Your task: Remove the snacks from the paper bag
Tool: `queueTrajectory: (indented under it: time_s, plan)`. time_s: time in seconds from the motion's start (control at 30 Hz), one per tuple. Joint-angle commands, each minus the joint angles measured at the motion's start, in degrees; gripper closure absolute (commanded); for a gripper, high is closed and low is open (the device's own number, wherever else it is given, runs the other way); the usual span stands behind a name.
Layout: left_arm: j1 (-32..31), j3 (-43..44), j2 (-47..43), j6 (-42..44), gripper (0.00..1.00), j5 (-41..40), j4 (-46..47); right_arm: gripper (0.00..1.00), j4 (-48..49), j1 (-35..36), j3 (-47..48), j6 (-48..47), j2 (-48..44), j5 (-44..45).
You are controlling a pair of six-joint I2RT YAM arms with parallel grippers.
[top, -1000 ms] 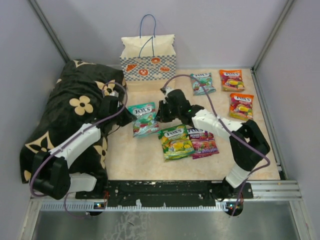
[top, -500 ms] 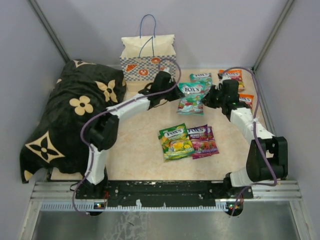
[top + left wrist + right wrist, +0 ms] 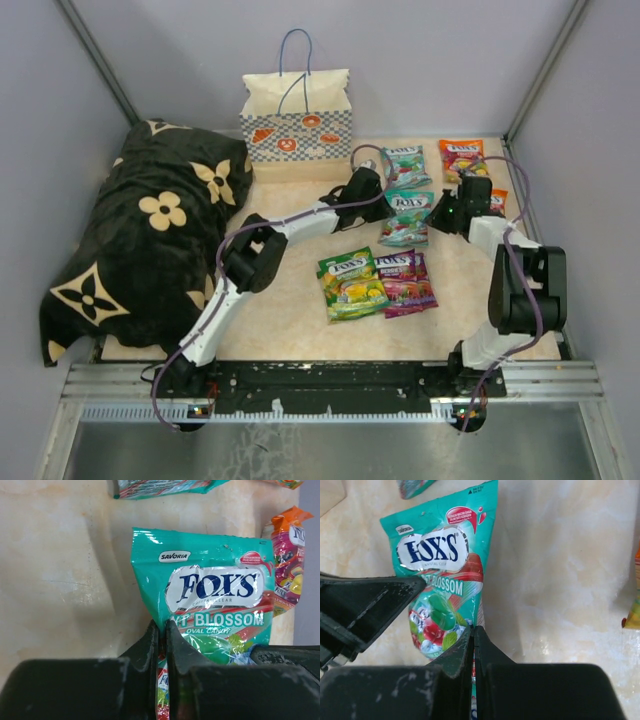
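Seen from above, a flat, glossy teal candy packet (image 3: 405, 215) is held between both arms, in front of and to the right of the small cream paper bag with a blue-checked band (image 3: 296, 118). The left gripper (image 3: 370, 192) is set at the packet's bag-side edge and the right gripper (image 3: 448, 212) at the edge away from the bag. Other packets are spread over the pale stone-patterned surface (image 3: 280, 310), all in front of the bag or to its right. Whether any remain inside the bag cannot be seen.

From the left wrist, the black fingers (image 3: 147, 647) are seen pressed together, pinched on the left side edge of the teal candy packet (image 3: 215, 587). A shadow beside the packet suggests it is slightly raised.

From the right wrist, the fingers (image 3: 462, 650) are likewise closed tight on the right side edge of the teal candy packet (image 3: 442, 565).

The packet is judged light and limp, its film slick, with loose sweets shifting inside. It is best taken by the flat sealed margin. With two grips opposed, the film could be stretched or torn unless one is let go.
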Motion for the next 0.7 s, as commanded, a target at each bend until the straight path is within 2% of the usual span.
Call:
queueTrajectory:
  time_s: [0.0,0.17,0.43,0.57,0.67]
  plan:
    - [-1.3,2.7,1.9,-3.3,1.0,-0.8,3.7,1.0,5.1,-1.2,3.5,2.1,4.5,-2.2]
    - [-1.4,2.6,2.7,-4.9,1.0,-0.9,5.0,1.0,6.5,-2.7,5.5,3.3,9.8,-3.0]
    - [1.0,9.6,6.7,-5.1,1.0,-1.3,2.9,1.0,6.7,-3.0,14.0,5.0,17.6,-6.4]
    - [1.6,9.9,6.3,-4.1,1.0,-0.4,2.6,1.0,6.0,-3.0,15.5,5.1,17.0,-7.4]
    - [1.3,6.3,3.7,-4.2,1.0,1.7,3.6,1.0,5.1,-3.0,13.0,4.5,14.1,-7.4]
